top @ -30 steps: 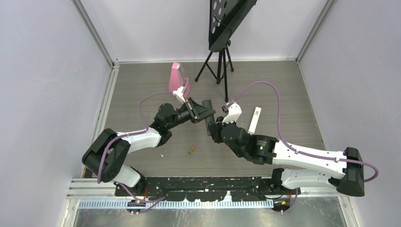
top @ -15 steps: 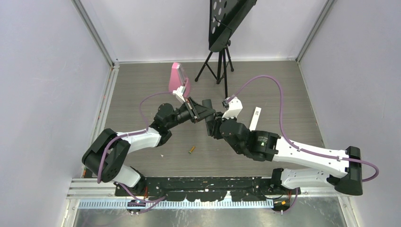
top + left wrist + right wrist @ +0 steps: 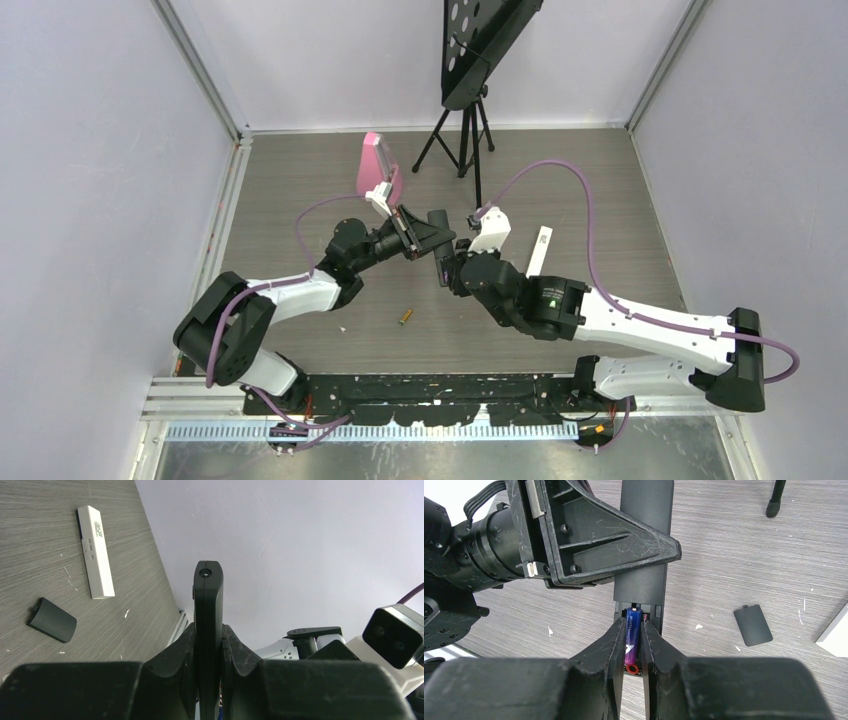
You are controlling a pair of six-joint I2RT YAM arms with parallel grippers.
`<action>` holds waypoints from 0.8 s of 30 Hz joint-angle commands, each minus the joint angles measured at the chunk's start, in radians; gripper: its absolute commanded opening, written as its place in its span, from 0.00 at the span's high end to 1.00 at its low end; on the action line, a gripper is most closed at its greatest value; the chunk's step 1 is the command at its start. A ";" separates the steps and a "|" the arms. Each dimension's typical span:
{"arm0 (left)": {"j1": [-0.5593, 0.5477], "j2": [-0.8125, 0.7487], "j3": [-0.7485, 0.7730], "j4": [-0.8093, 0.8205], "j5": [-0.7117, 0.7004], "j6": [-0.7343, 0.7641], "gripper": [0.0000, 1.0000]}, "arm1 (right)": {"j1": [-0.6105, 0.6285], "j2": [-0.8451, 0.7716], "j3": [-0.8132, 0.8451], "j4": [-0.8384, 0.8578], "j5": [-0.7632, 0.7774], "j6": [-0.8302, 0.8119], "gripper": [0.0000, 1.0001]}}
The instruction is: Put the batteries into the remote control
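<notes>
Two cells matter here: the purple battery (image 3: pixel 632 641) sits between the right jaws, which press on its sides, w/ its length lying along the open bay at the near end of the remote control (image 3: pixel 646 510); the gold battery (image 3: pixel 405 317) lies loose on the bench (image 3: pixel 734 545), well apart from both arms. Left jaws are clamped across the remote's flat faces, approx mid-body, holding it up off the bench w/ the bay facing the right wrist cam. Remote looks like stiff matte black plastic, slim and flat, prob. light, so it takes a firm pinch w/o flexing; that mid-body hold keeps the bay end free. Battery is a small smooth glossy cylinder w/ a red ring at its near end, light but slick and apt to roll or pivot if pinched off-centre, so best taken on the barrel's middle, leaving both ends free for the contacts. Can't tell if it's fully seated. Back cover (image 3: pixel 752 625), a thin dark rounded rectangle, lies flat on the woodgrain bench, just beside the white box (image 3: pixel 95 552), a long carton.
</notes>
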 commanded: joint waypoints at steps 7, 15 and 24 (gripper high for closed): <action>0.004 -0.028 0.022 0.099 0.026 -0.034 1.00 | -0.005 0.022 0.027 0.040 -0.006 0.011 0.80; 0.004 -0.032 0.027 0.116 0.028 -0.056 1.00 | -0.029 0.025 0.008 0.058 -0.083 0.025 0.92; 0.004 -0.052 0.039 0.119 0.011 -0.084 1.00 | -0.033 0.008 -0.061 0.096 -0.171 0.042 0.91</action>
